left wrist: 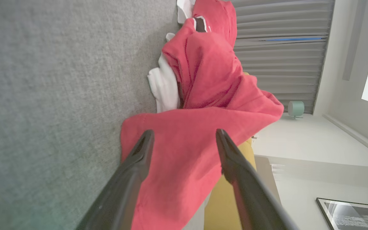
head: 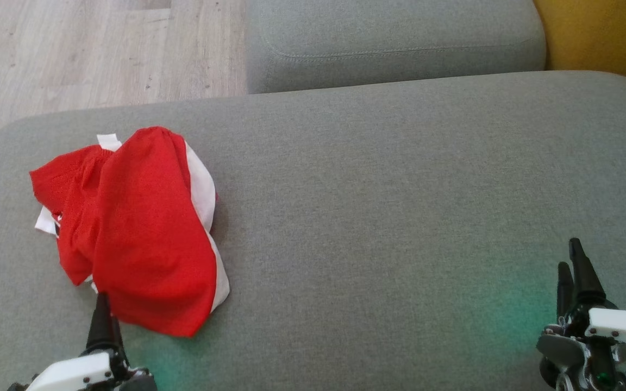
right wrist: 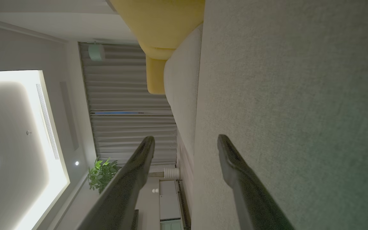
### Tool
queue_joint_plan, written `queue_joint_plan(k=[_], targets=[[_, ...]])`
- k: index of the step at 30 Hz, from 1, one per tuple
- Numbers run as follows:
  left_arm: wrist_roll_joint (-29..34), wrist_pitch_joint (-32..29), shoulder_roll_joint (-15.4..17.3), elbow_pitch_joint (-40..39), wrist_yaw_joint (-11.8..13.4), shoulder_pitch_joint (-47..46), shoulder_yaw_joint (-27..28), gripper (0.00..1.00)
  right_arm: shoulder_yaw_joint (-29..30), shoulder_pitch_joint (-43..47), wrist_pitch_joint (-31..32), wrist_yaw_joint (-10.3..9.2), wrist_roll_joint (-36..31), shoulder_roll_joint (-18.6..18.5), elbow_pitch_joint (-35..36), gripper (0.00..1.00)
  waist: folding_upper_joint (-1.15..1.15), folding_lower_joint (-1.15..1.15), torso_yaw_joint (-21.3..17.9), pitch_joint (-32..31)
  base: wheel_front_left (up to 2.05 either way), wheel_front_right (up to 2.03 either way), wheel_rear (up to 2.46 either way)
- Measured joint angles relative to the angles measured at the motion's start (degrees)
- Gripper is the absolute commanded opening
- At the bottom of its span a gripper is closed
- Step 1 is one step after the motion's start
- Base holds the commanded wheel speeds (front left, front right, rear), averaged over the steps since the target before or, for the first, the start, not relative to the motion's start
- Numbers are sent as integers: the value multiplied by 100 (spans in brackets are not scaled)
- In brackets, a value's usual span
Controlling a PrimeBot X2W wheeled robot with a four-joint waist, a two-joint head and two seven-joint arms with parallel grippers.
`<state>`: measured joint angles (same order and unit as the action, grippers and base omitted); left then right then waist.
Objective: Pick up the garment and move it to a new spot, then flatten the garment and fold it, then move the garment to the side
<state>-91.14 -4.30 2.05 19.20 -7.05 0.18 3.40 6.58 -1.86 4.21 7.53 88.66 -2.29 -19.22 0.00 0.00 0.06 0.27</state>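
The left gripper (left wrist: 184,133) stands with its jaws spread wide, clasping nothing. In its wrist view the two dark fingers (left wrist: 137,163) frame a red fold of the garment (head: 144,233); whether they touch the cloth I cannot tell. In the head view one finger shows at 7 o'clock, its tip at the garment's near edge. The right gripper (head: 568,254) is likewise released and empty. It sits at 4 o'clock in the head view, over bare seat (head: 400,190), well apart from the garment.

A small dark patch (left wrist: 200,25) with a white rim shows on the garment in the left wrist view, too small to tell whether it bears writing.

The garment is a crumpled heap, red with white showing at its edges. It lies on the left part of the grey seat, at 9 o'clock in the head view. Its long axis runs from 11 o'clock to 5 o'clock, with a red flap sticking out towards 9 o'clock.

Beyond the seat lie a second cushion (head: 394,43) at 12 o'clock, wood floor (head: 74,49) at 11 o'clock and yellow upholstery (head: 606,32) at 1 o'clock.
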Motion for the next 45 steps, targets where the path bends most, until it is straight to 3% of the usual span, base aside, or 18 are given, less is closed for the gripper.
queue_joint_plan(k=[8,20,27,45], targets=[[304,146,-1,-96,0,1,20,100,-5,0,-153,0,-544,0,115,100,0,0,2,-4,0,0,0],[1004,344,0,-345,0,-18,219,100,21,0,-331,0,-1938,0,535,100,0,0,-5,14,0,0,0],[1661,465,-1,-572,59,-19,159,100,-34,0,-459,0,-2744,0,768,100,0,0,2,20,0,0,0],[3783,750,3,-1022,335,-17,-681,100,-285,19,-734,0,-4675,-1,964,100,0,0,13,-3,0,0,0]])
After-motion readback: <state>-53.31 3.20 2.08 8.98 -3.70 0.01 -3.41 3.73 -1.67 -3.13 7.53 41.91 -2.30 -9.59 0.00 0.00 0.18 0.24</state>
